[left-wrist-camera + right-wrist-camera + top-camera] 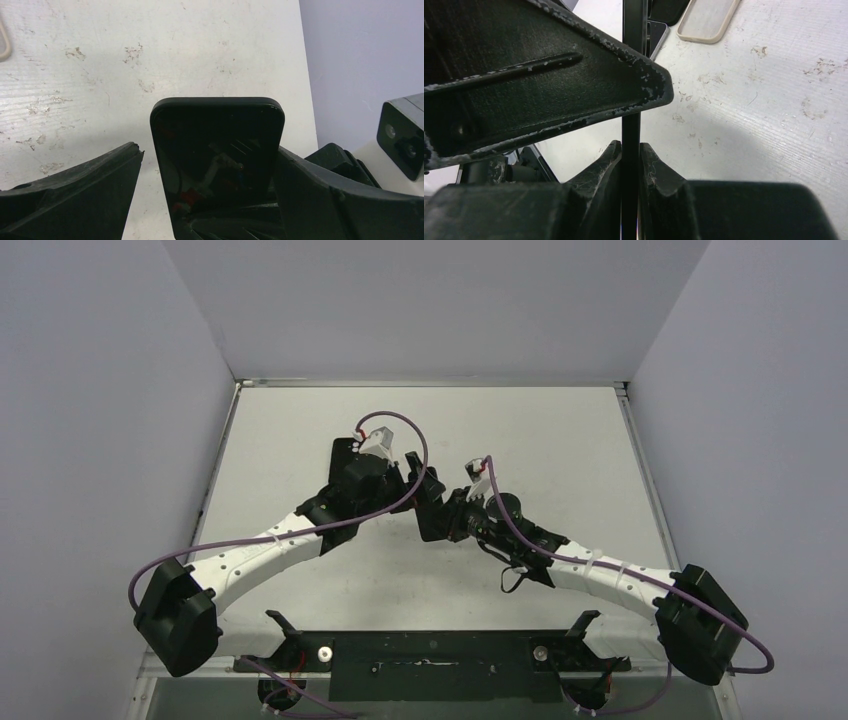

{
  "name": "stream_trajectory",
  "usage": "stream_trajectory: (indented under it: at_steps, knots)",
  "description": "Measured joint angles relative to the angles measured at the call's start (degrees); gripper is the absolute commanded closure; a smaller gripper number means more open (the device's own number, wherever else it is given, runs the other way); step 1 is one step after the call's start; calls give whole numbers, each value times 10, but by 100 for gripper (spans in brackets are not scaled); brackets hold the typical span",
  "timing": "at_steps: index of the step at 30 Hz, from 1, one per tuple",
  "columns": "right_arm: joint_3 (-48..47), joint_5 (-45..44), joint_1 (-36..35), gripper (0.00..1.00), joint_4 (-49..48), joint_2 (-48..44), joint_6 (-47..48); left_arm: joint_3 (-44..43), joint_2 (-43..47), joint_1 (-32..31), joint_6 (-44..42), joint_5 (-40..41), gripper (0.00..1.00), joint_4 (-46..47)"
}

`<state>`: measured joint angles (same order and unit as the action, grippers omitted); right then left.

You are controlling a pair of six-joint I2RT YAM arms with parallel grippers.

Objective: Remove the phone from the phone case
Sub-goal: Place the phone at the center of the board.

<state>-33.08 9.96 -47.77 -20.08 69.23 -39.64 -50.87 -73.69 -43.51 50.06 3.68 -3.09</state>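
The black phone (217,145) is held up off the table, its dark screen facing the left wrist camera. My right gripper (630,155) is shut on the phone (631,125), which shows edge-on as a thin black strip between the two fingers. My left gripper (207,170) is open around the phone's sides, with a gap showing at the left finger (85,190). The right finger (320,195) sits right against the phone's edge. The beige phone case (709,20) lies flat on the table, apart from the phone. Both grippers (425,495) meet mid-table.
The white table (560,440) is scuffed and is enclosed by grey walls on three sides. The right wrist's camera housing (402,135) is close to the left gripper's right side. Purple cables (400,430) loop above both arms.
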Motion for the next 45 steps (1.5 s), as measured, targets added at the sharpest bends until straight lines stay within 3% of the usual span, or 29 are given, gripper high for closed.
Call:
stream_trajectory:
  at_steps: [2,4,11,14,18,21,25,34,45]
  knots:
    - [0,-5,-3,100,-1,0,0,0,0,-2,0,4,4,0]
    - [0,-8,-7,100,-2,0,0,0,0,-3,0,6,11,0]
    - [0,-10,-13,96,-14,13,-1,0,1,-6,2,9,52,2]
    - [0,-11,-14,75,-24,19,-2,0,3,-6,0,14,74,-2]
    - [0,-13,-17,37,-40,19,1,0,14,-6,-13,32,93,-24]
    - [0,-18,-18,24,-39,19,8,0,17,-3,-35,53,96,-55]
    - [0,-40,-18,16,-14,2,26,0,17,15,-76,71,96,-105]
    - [11,-117,-16,14,60,-78,62,0,-42,71,-170,98,94,-160]
    - [29,-151,-7,14,112,-111,71,-52,-190,96,-228,108,89,-173]
